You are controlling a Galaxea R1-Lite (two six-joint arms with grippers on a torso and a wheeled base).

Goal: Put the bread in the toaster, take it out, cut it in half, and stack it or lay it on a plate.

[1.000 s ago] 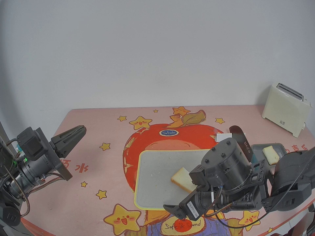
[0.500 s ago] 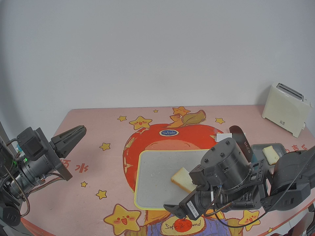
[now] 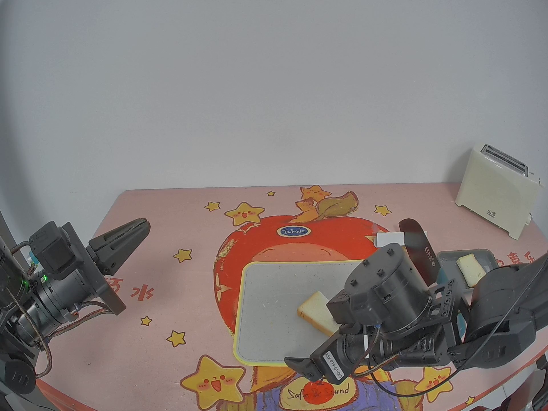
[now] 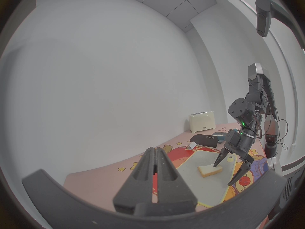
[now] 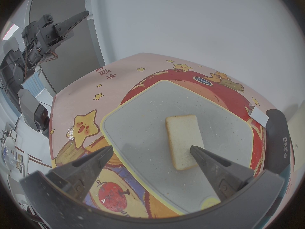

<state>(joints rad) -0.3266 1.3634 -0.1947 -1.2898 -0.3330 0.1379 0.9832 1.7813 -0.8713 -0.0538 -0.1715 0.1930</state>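
A half slice of bread (image 3: 315, 311) lies flat on the grey cutting board (image 3: 268, 298). My right gripper (image 3: 313, 341) hovers open just above it. In the right wrist view one finger (image 5: 219, 169) stands at the bread's (image 5: 183, 140) near edge and the other (image 5: 85, 169) over the board's rim. Another bread piece (image 3: 470, 269) rests in the grey plate (image 3: 452, 256) at the right. The cream toaster (image 3: 498, 189) stands at the far right corner. My left gripper (image 3: 137, 228) is shut and empty, held above the table's left side.
A black knife (image 3: 420, 248) lies between the board and the plate, with a small white card (image 3: 389, 238) beside it. The pink printed tabletop (image 3: 171, 246) is bare between the left arm and the board. A plain wall rises behind the table.
The right arm's wrist has shifted slightly left and lower over the bread. The bread, the board and the left arm have not moved.
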